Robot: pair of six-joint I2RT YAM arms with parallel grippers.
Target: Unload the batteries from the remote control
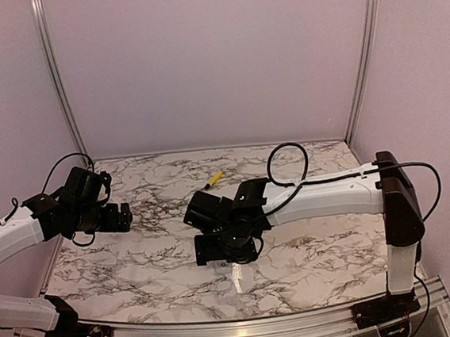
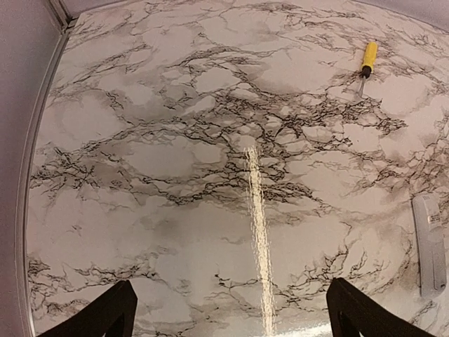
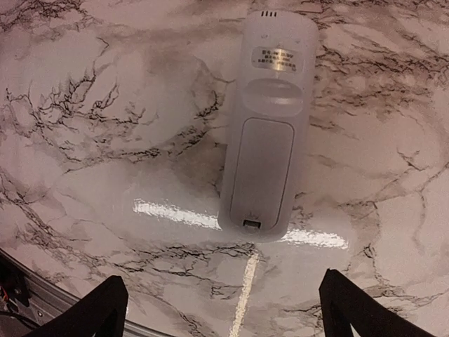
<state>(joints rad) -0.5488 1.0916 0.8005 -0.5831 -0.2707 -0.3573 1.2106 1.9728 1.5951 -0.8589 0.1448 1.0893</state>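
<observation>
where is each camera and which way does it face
Top external: above and behind the robot, looking down at the table; both arms show.
Left wrist: looks down across the table; left gripper at bottom.
Right wrist: looks down at the remote control; right gripper at bottom.
Shared: top and left wrist show the screwdriver.

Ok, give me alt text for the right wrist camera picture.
A white remote control lies back-up on a marble-patterned table, its battery cover shut. The open jaws show as dark shapes at the bottom corners, holding nothing.
</observation>
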